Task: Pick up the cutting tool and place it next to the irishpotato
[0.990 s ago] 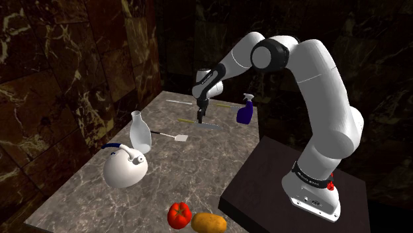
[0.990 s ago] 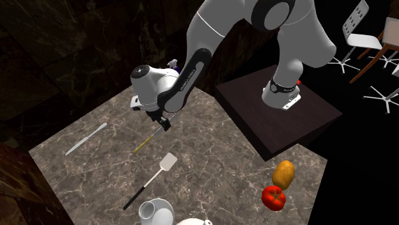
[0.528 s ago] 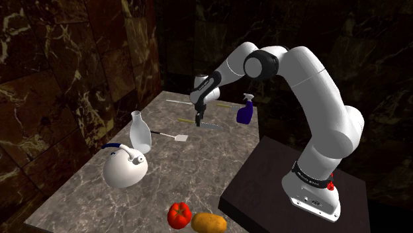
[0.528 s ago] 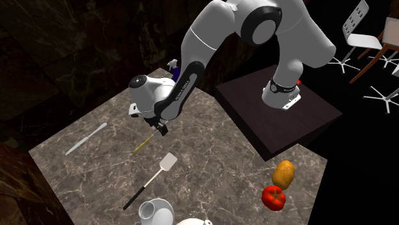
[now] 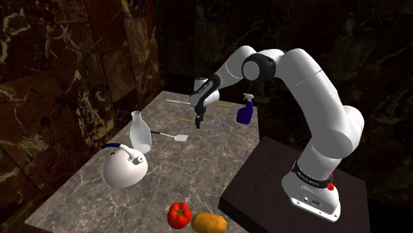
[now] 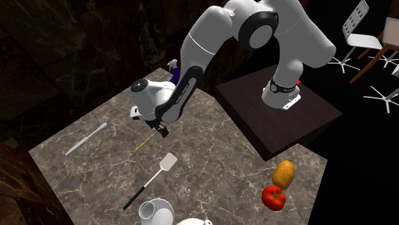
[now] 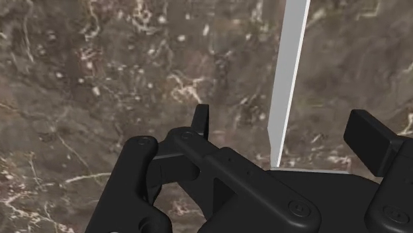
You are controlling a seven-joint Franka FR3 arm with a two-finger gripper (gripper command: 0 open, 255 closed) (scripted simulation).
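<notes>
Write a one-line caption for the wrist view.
Open jaws above a marble tabletop, with a white knife blade running between them, not clasped.

Wrist view: grey knife blade, far end cut by the frame edge. Its near end meets the gripper body; can't tell if it runs on behind.

Second exterior view: blue spray bottle mostly behind the arm. White jug and teapot clipped at bottom edge.

Shoulder view: potato clipped at bottom edge. Thin yellowish strip near the spray bottle, too small to identify.
</notes>
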